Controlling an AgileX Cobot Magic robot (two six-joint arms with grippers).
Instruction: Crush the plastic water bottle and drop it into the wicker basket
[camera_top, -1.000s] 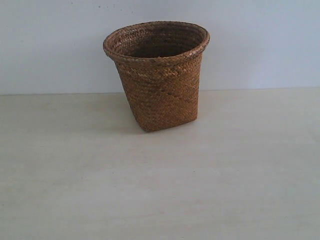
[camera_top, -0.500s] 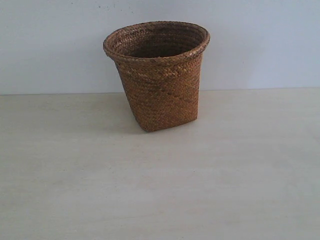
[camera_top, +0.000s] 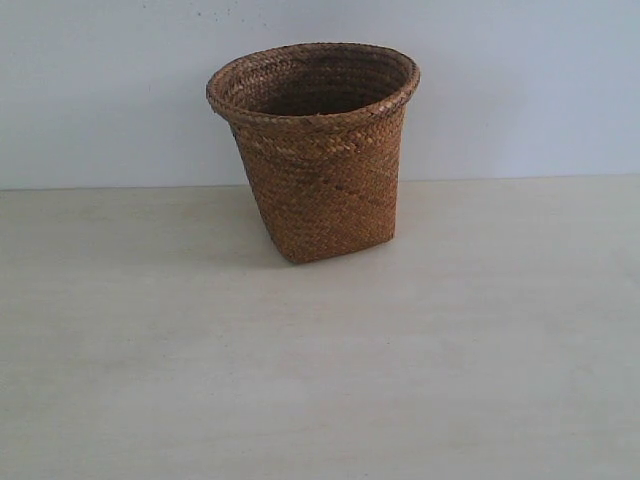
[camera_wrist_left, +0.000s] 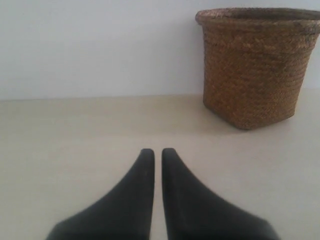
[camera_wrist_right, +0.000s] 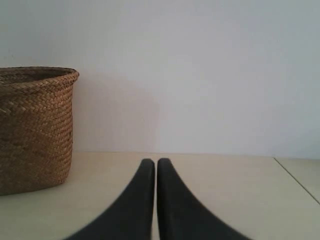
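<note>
The brown wicker basket (camera_top: 318, 150) stands upright at the back of the table, near the wall; what lies inside it is hidden by its wall. It also shows in the left wrist view as the wicker basket (camera_wrist_left: 256, 67) and in the right wrist view as the wicker basket (camera_wrist_right: 34, 127). No plastic water bottle is in view anywhere. My left gripper (camera_wrist_left: 158, 151) is shut with nothing between its black fingers, raised above the table and well short of the basket. My right gripper (camera_wrist_right: 156, 162) is shut and empty too. Neither gripper shows in the exterior view.
A pale wooden table (camera_top: 320, 380) runs up to a plain white wall (camera_top: 520, 90). A seam or table edge (camera_wrist_right: 297, 182) runs diagonally at one side of the right wrist view.
</note>
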